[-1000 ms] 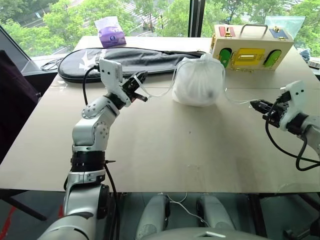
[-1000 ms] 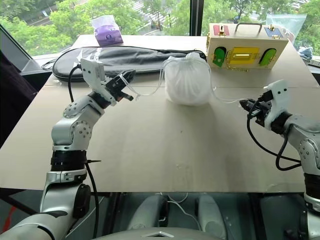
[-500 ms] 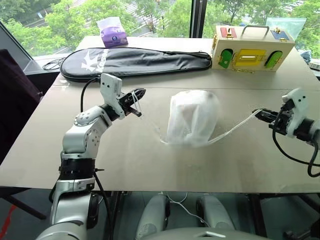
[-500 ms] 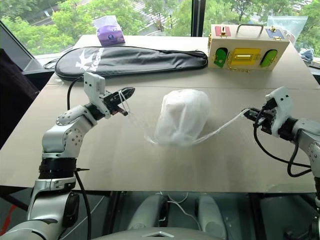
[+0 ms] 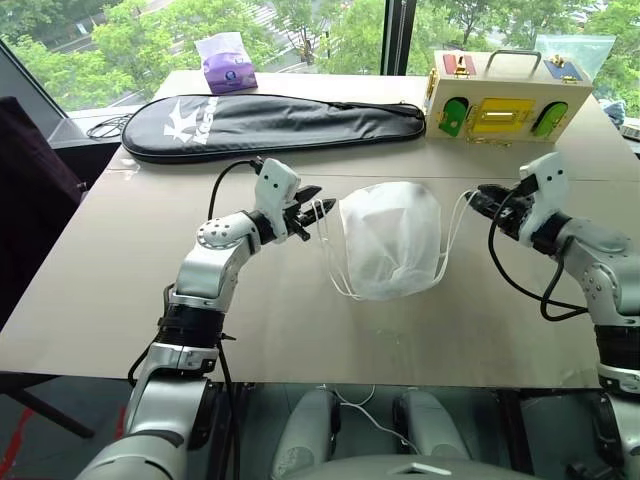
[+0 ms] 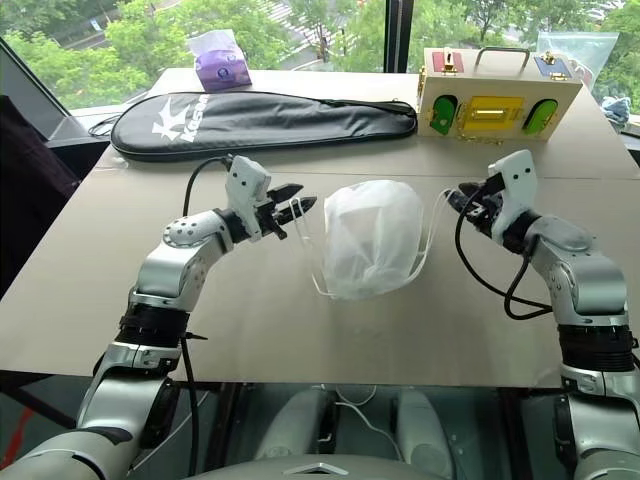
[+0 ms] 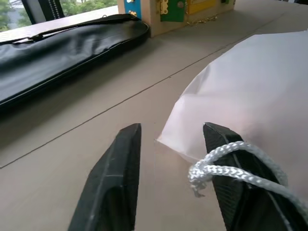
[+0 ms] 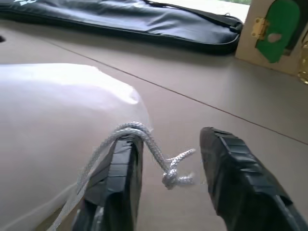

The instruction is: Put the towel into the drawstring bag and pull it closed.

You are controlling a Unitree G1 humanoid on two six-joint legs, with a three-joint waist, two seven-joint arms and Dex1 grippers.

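Observation:
The drawstring bag (image 5: 390, 240), a thin white sack, rests bulging on the table's middle with its mouth gathered shut. The towel is hidden. My left gripper (image 5: 312, 208) stands open just left of the bag. In the left wrist view one slack cord loop (image 7: 216, 166) lies over one black finger (image 7: 231, 173), with the bag (image 7: 260, 96) right behind it. My right gripper (image 5: 480, 198) is open just right of the bag. A knotted cord end (image 8: 173, 175) hangs loose between its fingers, draped over one finger (image 8: 120, 183).
A long black racket cover (image 5: 270, 120) lies across the far side of the table, with a purple tissue pack (image 5: 224, 62) behind it. A pale wooden latch box (image 5: 500, 100) stands at the back right. Bare tabletop (image 5: 330, 340) runs in front of the bag.
Both grippers were shut on the cords with the bag stretched between them. Now both have moved in towards the bag and opened, the cords hang slack, and the bag rests on the table.

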